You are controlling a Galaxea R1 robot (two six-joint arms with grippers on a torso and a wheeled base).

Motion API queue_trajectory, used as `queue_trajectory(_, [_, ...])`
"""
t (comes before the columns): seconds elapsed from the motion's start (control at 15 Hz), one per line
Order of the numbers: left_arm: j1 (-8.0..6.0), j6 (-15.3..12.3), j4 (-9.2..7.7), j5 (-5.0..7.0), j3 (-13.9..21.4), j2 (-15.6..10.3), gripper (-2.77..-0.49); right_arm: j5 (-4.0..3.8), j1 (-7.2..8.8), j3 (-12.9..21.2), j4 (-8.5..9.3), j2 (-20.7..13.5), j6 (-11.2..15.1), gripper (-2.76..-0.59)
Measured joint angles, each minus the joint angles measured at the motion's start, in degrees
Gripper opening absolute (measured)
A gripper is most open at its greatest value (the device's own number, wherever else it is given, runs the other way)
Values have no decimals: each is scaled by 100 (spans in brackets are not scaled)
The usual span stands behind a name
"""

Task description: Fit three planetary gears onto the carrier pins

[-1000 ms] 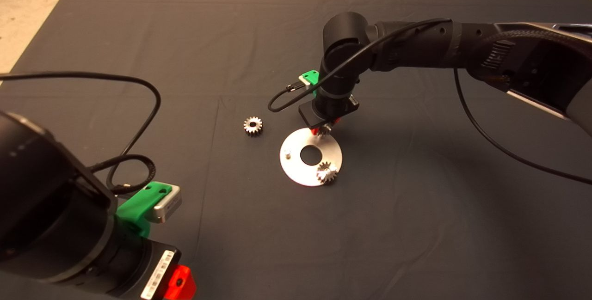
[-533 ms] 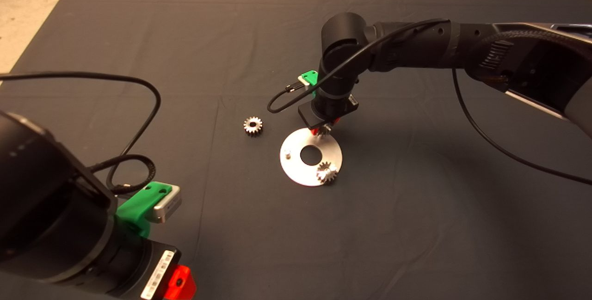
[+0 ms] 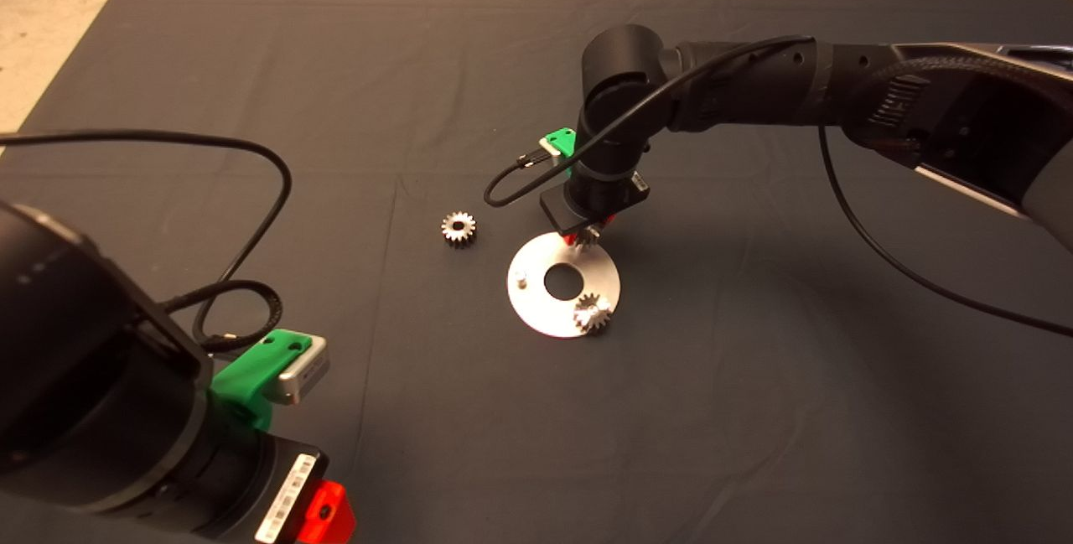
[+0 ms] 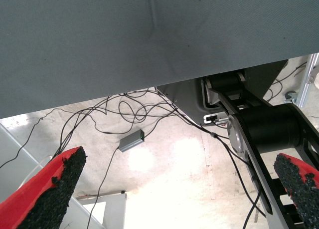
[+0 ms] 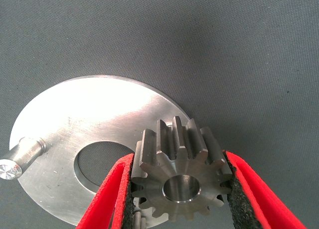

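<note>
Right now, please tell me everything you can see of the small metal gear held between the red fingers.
The small dark-silver metal gear has straight teeth around a smooth round central bore. It looks like machined steel. The right gripper clamps it, black pads pressing on opposite teeth. It hangs over the far edge of the silvery round disc, beside the central hole; whether it already sits on a pin is hidden.

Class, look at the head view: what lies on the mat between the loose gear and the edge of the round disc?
Nothing: in the head view the stretch of dark mat between the loose gear and the round disc is bare.
</note>
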Motion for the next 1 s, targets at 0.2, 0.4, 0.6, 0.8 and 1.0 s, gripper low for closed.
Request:
queue_trajectory(0.2, [0, -2, 0, 0, 0, 0, -51, 0, 0, 0, -1, -2, 5, -228])
queue_trajectory(0.4, [0, 1, 0, 0, 0, 0, -51, 0, 0, 0, 2, -5, 41, -229])
queue_trajectory(0.6, [1, -1, 0, -2, 0, 0, -51, 0, 0, 0, 10, -9, 46, -229])
queue_trajectory(0.8, [0, -2, 0, -2, 0, 0, -51, 9, 2, 0, 13, -20, 49, -228])
queue_trajectory(1.0, [0, 0, 0, -2, 0, 0, -51, 13, 5, 0, 16, -20, 52, -228])
